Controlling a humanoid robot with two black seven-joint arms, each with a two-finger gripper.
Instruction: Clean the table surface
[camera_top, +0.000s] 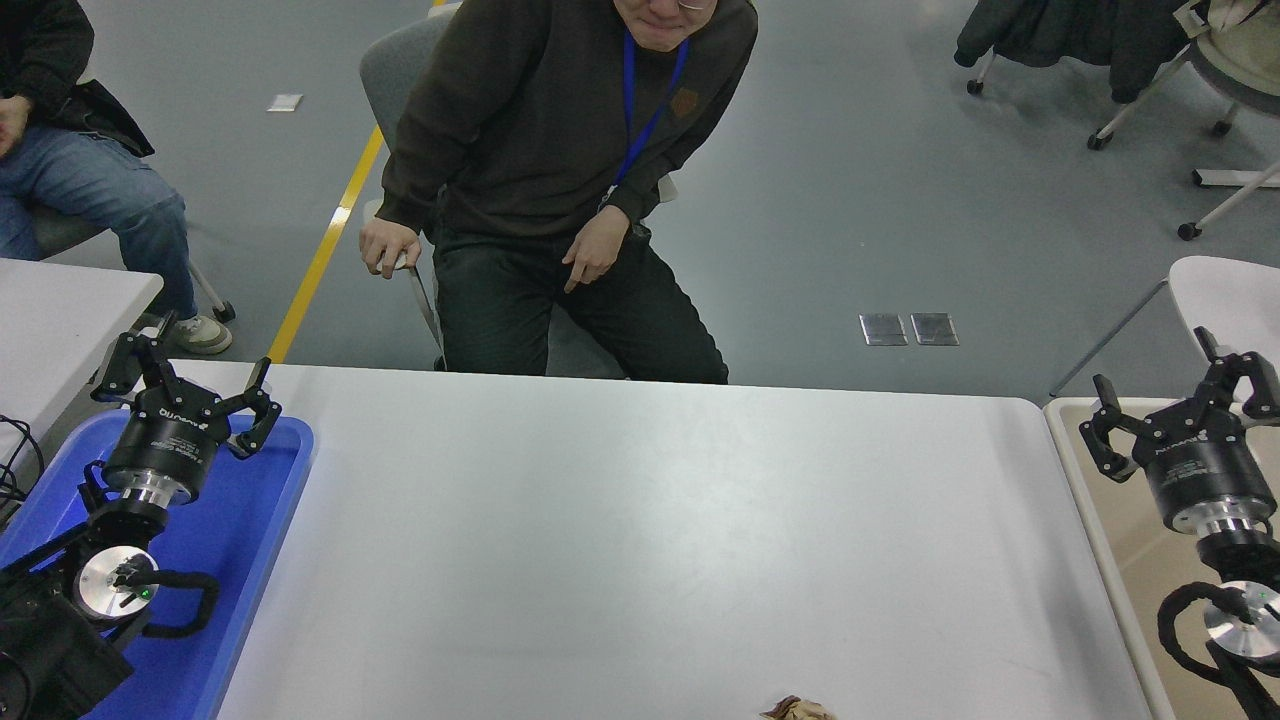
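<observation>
**Right arm staged over bin, scrap at near edge not yet picked**

The table surface (640, 540) fills the middle of the view. Only litter visible: a crumpled brown scrap (797, 710) at 6 o'clock, cut off by the frame edge.

The right gripper (1180, 405) hangs at 3 o'clock over the beige bin (1100, 530), jaws spread wide, holding nothing. The left gripper (185, 375) is parked at 9 o'clock over the blue tray (255, 560), jaws also wide.

Likely best move: the right arm swings toward 6 o'clock, descends vertically on the scrap, closes low without scraping the tabletop, then drops it in the bin.

Tray: nothing seen in its visible part. Bin: visible part empty, the rest hidden by the arm.

A person (560, 180) sits at 12 o'clock, clear of the table.
</observation>
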